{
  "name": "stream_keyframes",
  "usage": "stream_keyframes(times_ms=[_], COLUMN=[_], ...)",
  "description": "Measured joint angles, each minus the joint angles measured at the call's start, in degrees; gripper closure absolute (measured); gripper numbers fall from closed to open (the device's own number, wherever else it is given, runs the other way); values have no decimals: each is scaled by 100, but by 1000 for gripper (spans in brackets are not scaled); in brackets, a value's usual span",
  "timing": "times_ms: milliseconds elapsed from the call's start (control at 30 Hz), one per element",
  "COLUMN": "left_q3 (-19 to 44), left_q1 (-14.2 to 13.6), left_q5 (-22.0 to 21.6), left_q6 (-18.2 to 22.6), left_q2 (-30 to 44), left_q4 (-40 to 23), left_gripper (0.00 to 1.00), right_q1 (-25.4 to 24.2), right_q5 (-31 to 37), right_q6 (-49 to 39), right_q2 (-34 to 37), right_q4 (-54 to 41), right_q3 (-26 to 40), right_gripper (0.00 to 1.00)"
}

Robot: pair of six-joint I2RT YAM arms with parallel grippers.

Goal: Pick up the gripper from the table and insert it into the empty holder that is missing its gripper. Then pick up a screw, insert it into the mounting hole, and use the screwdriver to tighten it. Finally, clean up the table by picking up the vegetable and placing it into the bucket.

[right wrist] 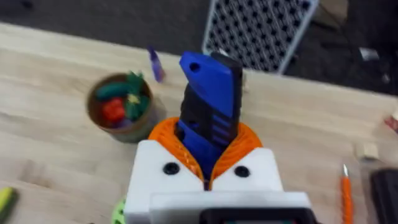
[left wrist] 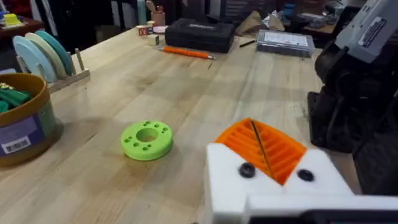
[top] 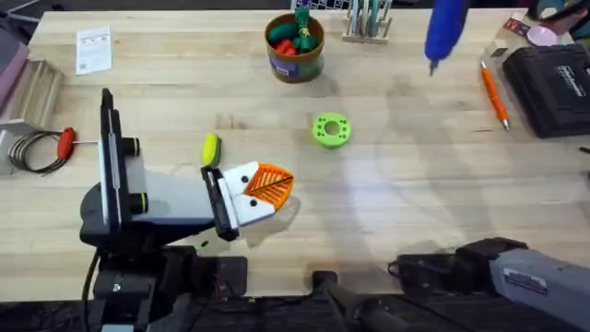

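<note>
My left gripper (top: 270, 185) lies low over the table's middle left, shut, with both orange ribbed fingers pressed together in their white holder (left wrist: 273, 183). Two dark screw heads show on that holder's face. The yellow-green vegetable (top: 210, 148) lies on the wood just behind it. High over the table, my right gripper (right wrist: 208, 140) is shut on the blue screwdriver (right wrist: 210, 93), which appears in the overhead view at the back edge, right (top: 445, 29) of centre, tip down. The bucket (top: 294, 51) stands at the back centre with several toys inside. No loose orange gripper piece is in view.
A green disc (top: 331, 129) sits mid-table. An orange pen (top: 494, 92) and a black case (top: 553, 88) lie at the right. A red-handled tool (top: 64, 142) with a cable and a paper (top: 93, 48) lie at the left. A rack (top: 367, 20) stands to the right of the bucket.
</note>
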Motion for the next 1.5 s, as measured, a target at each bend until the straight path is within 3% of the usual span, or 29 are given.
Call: stream_keyframes(times_ms=[333, 467, 633, 867, 1033, 1200, 1500], left_q3=[0, 0, 0, 0, 0, 0, 0], left_q1=[0, 0, 0, 0, 0, 0, 0], left_q5=[0, 0, -2, 0, 0, 0, 0], left_q6=[0, 0, 0, 0, 0, 0, 0], left_q2=[0, 2, 0, 2, 2, 0, 1], left_q4=[0, 0, -2, 0, 0, 0, -1], left_gripper=[992, 992, 992, 992, 992, 992, 992], right_q1=[285, 321, 468, 712, 1011, 1562, 2397], right_q5=[-1359, -1856, -2337, -2887, -3391, -3831, -4034], right_q6=[491, 812, 1447, 2599, 3186, 3391, 3270], right_q2=[-635, -644, -657, -657, -653, -589, -374], right_q4=[936, 1878, 3626, 7118, 8934, 9436, 9633], right_q3=[-2, -357, -1503, -3258, -4185, -4321, -4321], right_gripper=[979, 979, 979, 979, 979, 979, 979])
